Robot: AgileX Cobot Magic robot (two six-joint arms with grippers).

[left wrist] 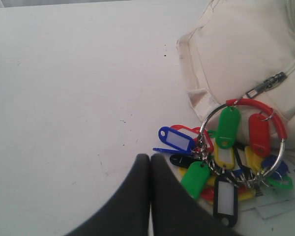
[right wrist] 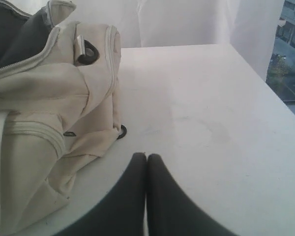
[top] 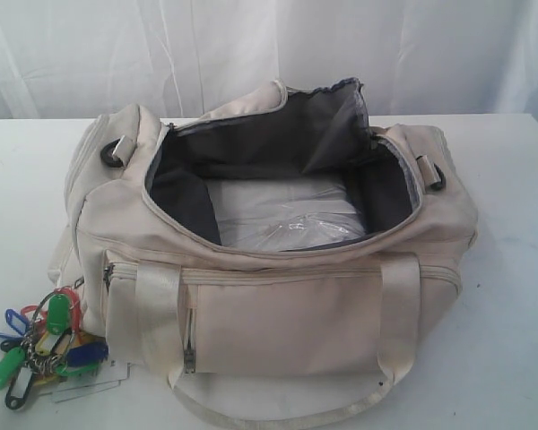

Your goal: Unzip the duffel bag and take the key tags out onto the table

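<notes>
The cream duffel bag (top: 278,296) stands in the middle of the white table (top: 511,313) with its top zipper undone, the flap folded back and dark grey lining showing. The key tags (top: 45,345), a bunch of green, blue, yellow and red tags on metal rings, lie on the table at the bag's front left corner. In the left wrist view the key tags (left wrist: 231,157) rest beside the duffel bag (left wrist: 246,54), and my left gripper (left wrist: 150,157) is nearly shut just beside them. My right gripper (right wrist: 146,156) is shut over bare table next to the duffel bag (right wrist: 44,113). Neither gripper shows in the exterior view.
A clear plastic-wrapped white packet (top: 282,219) lies inside the bag. White paper labels (top: 94,383) sit under the key tags. A loose webbing strap (top: 269,414) curls on the table in front of the bag. White curtains (top: 117,54) hang behind the table.
</notes>
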